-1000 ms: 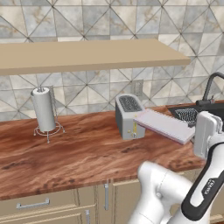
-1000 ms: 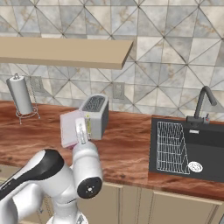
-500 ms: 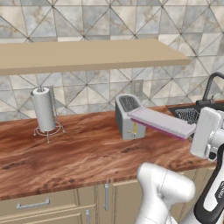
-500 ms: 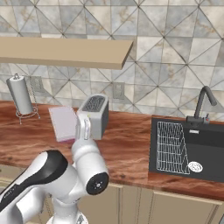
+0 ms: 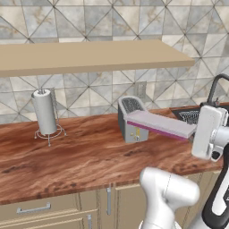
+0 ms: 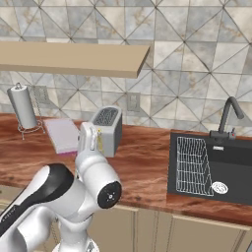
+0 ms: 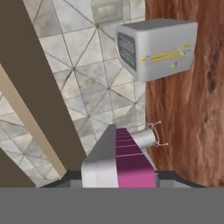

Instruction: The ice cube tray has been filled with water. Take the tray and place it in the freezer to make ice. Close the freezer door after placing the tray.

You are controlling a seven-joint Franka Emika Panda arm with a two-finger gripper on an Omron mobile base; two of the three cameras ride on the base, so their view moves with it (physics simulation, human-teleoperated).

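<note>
While clamped edge-on between fingers, ice cube tray [image 5: 160,125] is being swung further left, long axis pointing toward paper-towel holder [image 5: 46,115].

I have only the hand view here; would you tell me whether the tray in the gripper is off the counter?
Observer: Yes. From the left base view, the ice cube tray hangs about level in the air in front of the toaster, above the counter. The gripper holds it by the end away from the paper towel roll.
Operator: Thank you. What lies further along the counter on that side?
Observer: In the right base view, a black sink is set in the counter, with a wire rack in it.
Operator: Does anything stand by the sink?
Observer: A dark faucet rises behind it.
</note>
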